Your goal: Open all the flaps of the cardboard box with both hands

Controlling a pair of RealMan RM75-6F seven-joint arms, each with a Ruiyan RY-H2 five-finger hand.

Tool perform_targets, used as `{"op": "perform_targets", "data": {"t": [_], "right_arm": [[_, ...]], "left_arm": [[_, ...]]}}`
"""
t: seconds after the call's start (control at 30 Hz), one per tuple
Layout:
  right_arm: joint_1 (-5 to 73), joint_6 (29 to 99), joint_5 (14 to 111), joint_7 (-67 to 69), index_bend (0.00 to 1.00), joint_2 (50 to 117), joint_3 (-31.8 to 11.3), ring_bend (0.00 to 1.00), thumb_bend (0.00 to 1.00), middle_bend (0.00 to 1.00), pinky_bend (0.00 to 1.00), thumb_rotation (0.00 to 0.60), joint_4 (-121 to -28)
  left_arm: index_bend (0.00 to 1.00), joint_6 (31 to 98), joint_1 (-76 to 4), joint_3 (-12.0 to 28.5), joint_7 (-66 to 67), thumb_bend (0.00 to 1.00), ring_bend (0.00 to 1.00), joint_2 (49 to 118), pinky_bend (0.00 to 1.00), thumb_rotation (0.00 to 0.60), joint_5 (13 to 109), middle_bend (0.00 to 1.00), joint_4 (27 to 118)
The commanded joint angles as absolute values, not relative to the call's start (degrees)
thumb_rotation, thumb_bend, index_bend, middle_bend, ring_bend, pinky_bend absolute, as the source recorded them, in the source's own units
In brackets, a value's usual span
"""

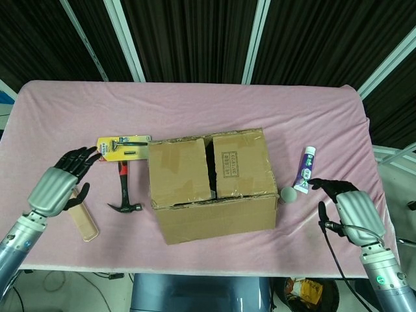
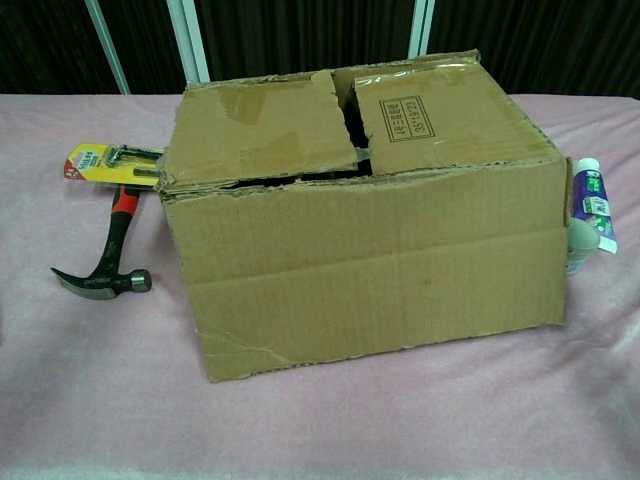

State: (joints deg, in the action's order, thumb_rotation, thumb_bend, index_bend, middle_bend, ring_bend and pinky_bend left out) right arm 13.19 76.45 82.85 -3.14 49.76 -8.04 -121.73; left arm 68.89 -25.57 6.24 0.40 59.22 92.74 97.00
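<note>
Left hand (image 1: 57,185): fingers (image 1: 79,158) spread apart, holding nothing, raised over the counter (image 1: 195,104) just left of the hammer (image 1: 123,192) and beside the tan block (image 1: 81,213). Right hand (image 1: 351,209): fingers (image 1: 320,184) extended and apart, holding nothing, near the toothpaste tube (image 1: 305,169) at the right.

Cardboard box (image 1: 211,185): sits mid-counter toward the near edge. Its two top flaps lie down, with a dark gap between them; edges are torn and creased. The right flap bears a printed rectangular stamp.

The box lies between the two hands, touched by neither. The left hand is well apart from it; the right hand is nearer.

A yellow tool card (image 1: 121,147) lies by the box's far-left corner.
</note>
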Motion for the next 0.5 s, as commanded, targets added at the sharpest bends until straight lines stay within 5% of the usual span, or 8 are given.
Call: {"op": "perform_targets", "data": {"t": [0.03, 0.5], "right_arm": [[12.13, 78.74, 80.83, -1.92, 0.26, 53.49, -8.13, 0.33, 0.68, 0.36, 0.31, 0.6, -117.83], [12.12, 81.32, 80.53, 2.55, 0.26, 56.15, -10.21, 0.33, 0.68, 0.36, 0.31, 0.6, -112.24]], "left_arm": [[0.07, 58.36, -35.02, 10.3, 4.78, 0.71, 0.02, 56.58, 0.17, 0.6, 93.33, 0.07, 101.75], [0.12, 34.19, -57.15, 17.2, 10.76, 0.83, 0.09, 65.25, 0.23, 0.6, 84.94, 0.15, 97.64]]}}
